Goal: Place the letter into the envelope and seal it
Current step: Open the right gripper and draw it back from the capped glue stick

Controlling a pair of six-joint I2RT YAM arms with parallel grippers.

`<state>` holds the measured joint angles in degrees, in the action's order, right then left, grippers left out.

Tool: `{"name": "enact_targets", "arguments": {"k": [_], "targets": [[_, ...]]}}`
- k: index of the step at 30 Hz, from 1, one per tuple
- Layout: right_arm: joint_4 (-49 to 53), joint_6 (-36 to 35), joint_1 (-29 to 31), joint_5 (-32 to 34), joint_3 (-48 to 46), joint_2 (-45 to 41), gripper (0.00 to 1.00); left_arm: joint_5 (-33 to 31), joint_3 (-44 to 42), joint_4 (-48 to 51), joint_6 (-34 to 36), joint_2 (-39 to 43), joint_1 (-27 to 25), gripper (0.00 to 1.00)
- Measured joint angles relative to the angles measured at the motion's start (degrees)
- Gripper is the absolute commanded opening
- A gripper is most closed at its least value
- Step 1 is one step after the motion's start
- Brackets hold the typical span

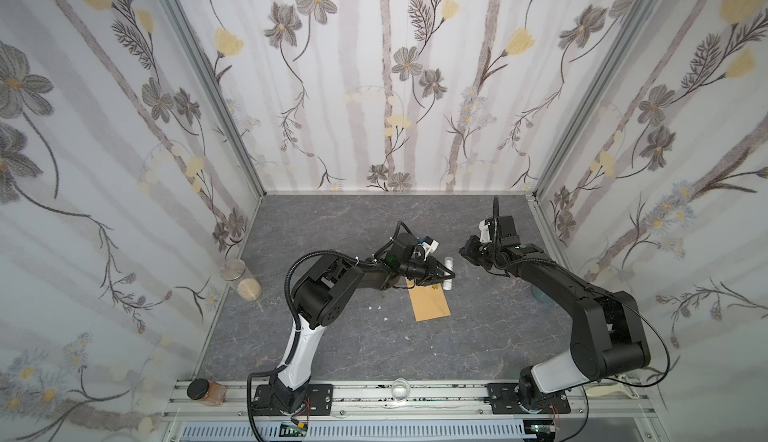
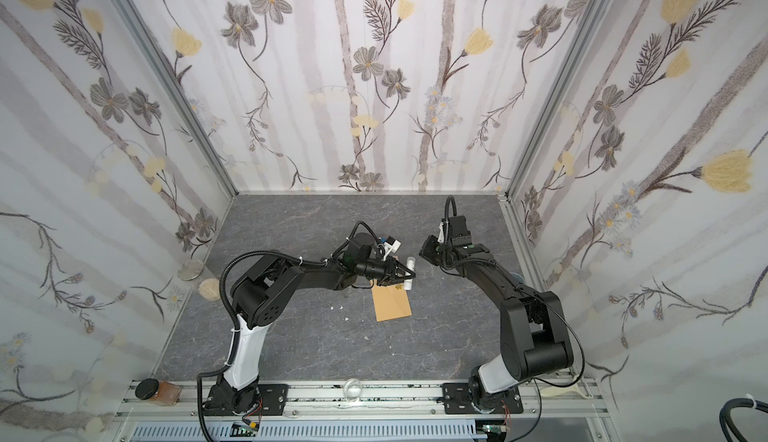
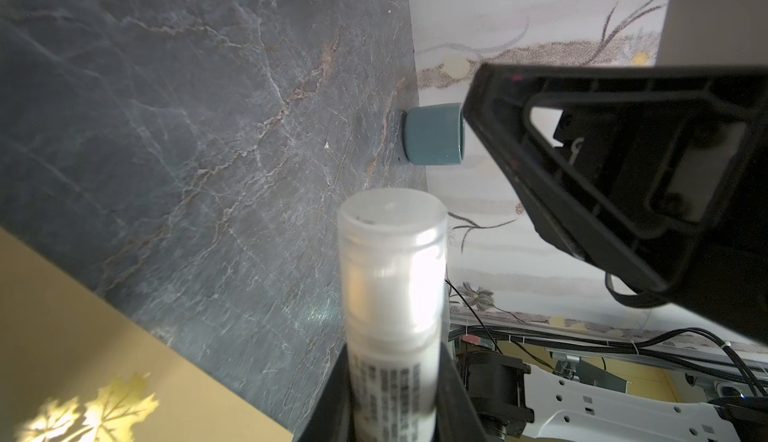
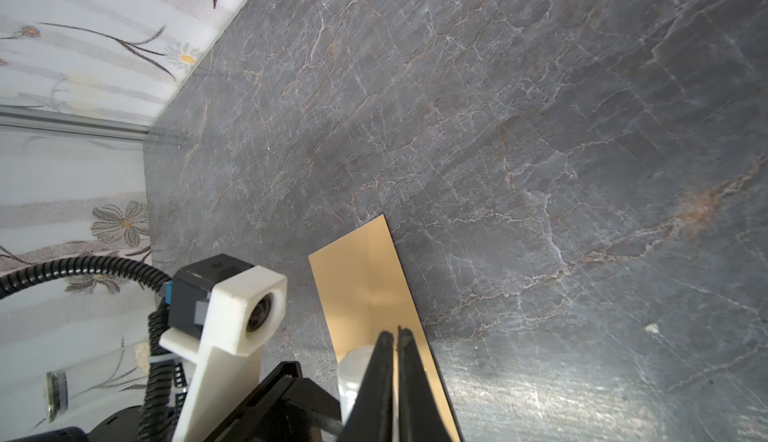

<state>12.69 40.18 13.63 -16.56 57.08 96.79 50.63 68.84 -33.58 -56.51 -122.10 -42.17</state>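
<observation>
Glue stick point(image 3: 390, 278) gripped in left claw point(image 1: 440, 274) above the envelope point(image 1: 430, 303), seemingly ready for sealing; right claw point(image 4: 397, 334) hovers closed, empty.

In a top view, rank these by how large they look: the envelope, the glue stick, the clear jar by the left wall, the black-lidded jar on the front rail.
1. envelope and clear jar: they look alike, and the envelope is partly hidden under the left gripper
2. black-lidded jar
3. glue stick, held in the left gripper
</observation>
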Motion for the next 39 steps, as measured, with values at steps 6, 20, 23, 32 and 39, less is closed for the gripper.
{"name": "enact_targets", "arguments": {"k": [6, 20, 23, 32, 39], "targets": [[0.0, -1.7, 1.0, -0.2, 1.9, 1.6, 0.04, 0.0, 0.3, 0.0, 0.0, 0.0, -0.4, 0.00], [0.5, -3.8, 2.7, -1.4, 1.7, 2.9, 0.02, 0.2, 0.7, 0.0, 1.3, 0.0, -0.5, 0.00], [0.5, -3.8, 2.9, -1.5, 1.1, 2.6, 0.01, 0.2, 0.7, 0.1, 1.6, 0.0, -0.5, 0.00], [0.3, -3.8, 3.1, -1.7, -1.0, 1.1, 0.00, 0.5, 0.7, 1.2, 2.1, 0.0, -0.6, 0.00], [-0.5, -3.8, 3.7, -1.6, -1.9, 0.8, 0.00, 0.6, 0.7, 2.0, 2.1, 0.0, -0.6, 0.00]]}}
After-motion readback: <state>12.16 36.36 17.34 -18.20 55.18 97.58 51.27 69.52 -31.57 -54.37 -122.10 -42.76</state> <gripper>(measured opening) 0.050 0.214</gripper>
